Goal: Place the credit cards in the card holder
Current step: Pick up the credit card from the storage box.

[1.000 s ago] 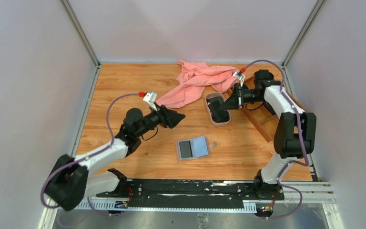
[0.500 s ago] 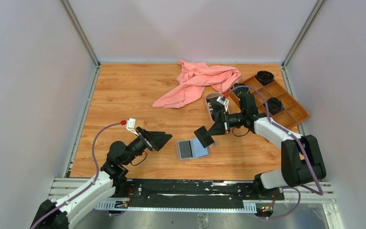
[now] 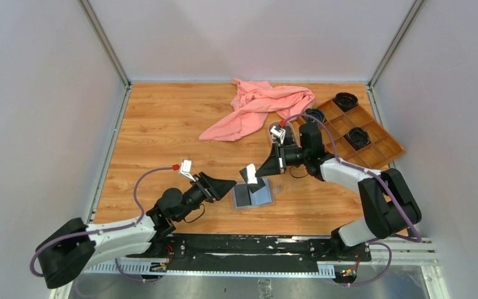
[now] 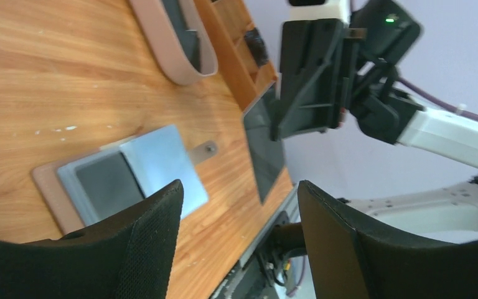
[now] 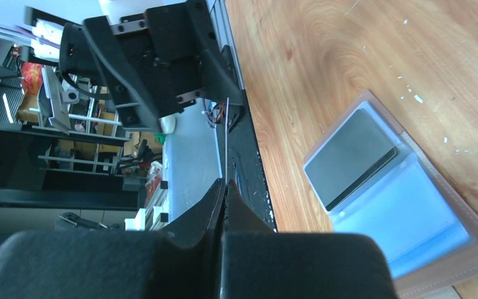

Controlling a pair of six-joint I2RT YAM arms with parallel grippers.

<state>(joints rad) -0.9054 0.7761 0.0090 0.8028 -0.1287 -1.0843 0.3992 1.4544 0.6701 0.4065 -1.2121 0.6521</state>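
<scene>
The right gripper is pinching a dark credit card just above the open card holder, which is lying at three o'clock of the spread, empty left gripper.

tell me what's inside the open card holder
The card holder holds one dark card behind clear plastic; the sleeve beside it looks empty. Any sleeves underneath are covered.

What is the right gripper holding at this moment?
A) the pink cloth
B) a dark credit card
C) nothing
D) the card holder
B: the right gripper is shut on a dark credit card, holding it on edge off the table near the open card holder.
</scene>
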